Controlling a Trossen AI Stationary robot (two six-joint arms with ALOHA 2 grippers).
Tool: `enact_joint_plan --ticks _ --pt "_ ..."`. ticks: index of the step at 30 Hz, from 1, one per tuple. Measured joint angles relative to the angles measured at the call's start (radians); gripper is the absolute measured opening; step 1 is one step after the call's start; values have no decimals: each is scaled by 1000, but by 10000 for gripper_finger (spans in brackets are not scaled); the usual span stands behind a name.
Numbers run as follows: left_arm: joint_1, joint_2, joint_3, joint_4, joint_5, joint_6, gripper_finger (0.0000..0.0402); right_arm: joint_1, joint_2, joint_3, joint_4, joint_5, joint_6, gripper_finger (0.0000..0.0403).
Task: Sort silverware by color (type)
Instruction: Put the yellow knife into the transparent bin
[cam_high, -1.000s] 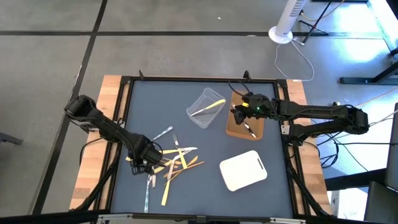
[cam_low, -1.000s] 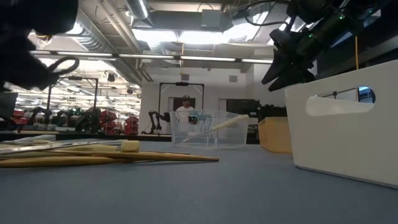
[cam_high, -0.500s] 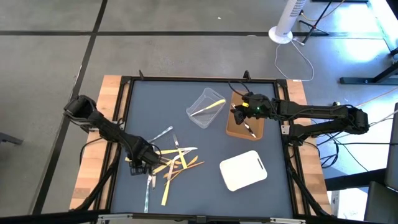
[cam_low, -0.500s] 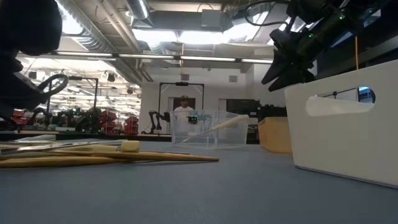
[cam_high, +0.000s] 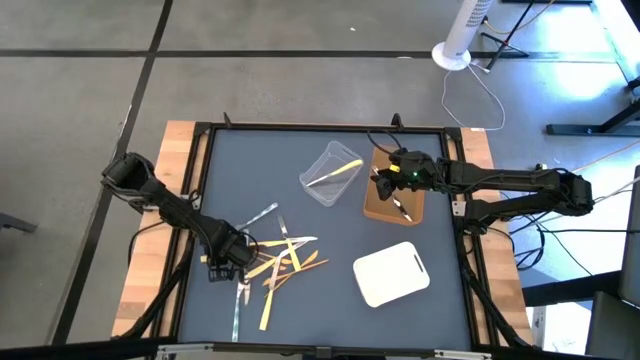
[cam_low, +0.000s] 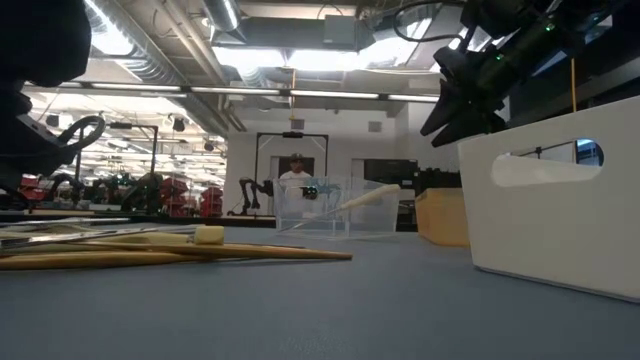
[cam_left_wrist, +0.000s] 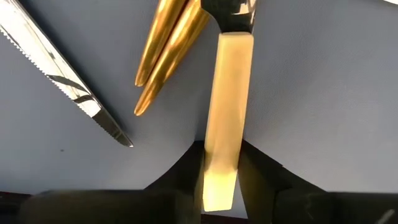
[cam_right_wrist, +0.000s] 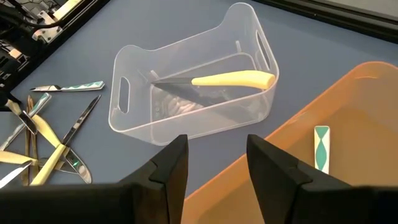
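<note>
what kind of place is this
Probably a robotics lab or workshop. The low view shows an open hall with exposed ceiling ducts and another robot arm rig in the background, and the high view shows a framed work table on a concrete floor.

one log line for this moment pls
left gripper: closing on pale yellow handle in pile | right gripper: open, empty, over brown tray | clear tub: one yellow-handled knife
</note>
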Motion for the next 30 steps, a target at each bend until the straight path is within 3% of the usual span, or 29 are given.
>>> enact_joint_plan --ticks 9,18,24,30 --pt "0 4 23 -45 -15 2 71 0 0 0 0 0 0 150" --pt "0 5 138 -160 -92 3 70 0 0 0 1 0 0 150" --pt "3 4 229 -182 -204 3 71 0 0 0 19 -5 1 150" --pt "45 3 323 -177 -343 3 71 0 0 0 80 -94 -11 150"
